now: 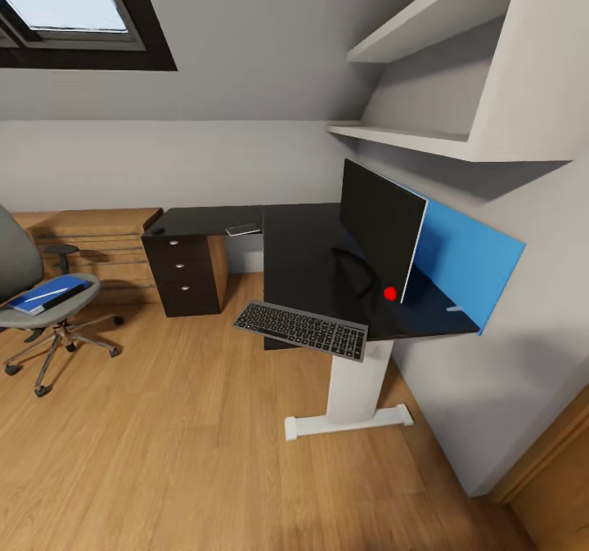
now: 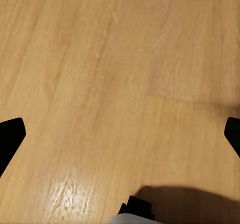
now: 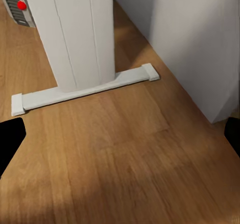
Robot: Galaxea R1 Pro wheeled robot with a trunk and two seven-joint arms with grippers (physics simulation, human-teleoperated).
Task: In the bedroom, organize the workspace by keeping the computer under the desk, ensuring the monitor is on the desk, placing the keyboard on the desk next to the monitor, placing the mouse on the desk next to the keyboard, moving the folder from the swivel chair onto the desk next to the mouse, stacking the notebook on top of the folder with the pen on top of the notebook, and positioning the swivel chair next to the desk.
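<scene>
The black desk point(image 1: 298, 244) carries the monitor point(image 1: 380, 228), standing upright at its right end. The keyboard point(image 1: 301, 330) lies at the desk's front edge and overhangs it. A small grey notebook point(image 1: 243, 230) rests on the desk's left wing. A small white bracket sits behind the monitor. At far left the swivel chair point(image 1: 20, 277) holds the blue folder point(image 1: 49, 293) on its seat. The computer point(image 3: 17, 7) shows behind the desk's white leg point(image 3: 75, 34). The mouse is at the far left end of the desk's left wing. My left gripper point(image 2: 120, 139) and right gripper point(image 3: 120, 136) hang open over bare floor.
A black drawer unit point(image 1: 184, 273) stands under the desk's left wing, with a wooden dresser point(image 1: 98, 244) beside it. A blue wall panel point(image 1: 466, 261) backs the desk, and white shelves point(image 1: 425, 138) hang above. The leg's foot bar point(image 3: 85, 89) lies on the floor near a white wall point(image 3: 200, 44).
</scene>
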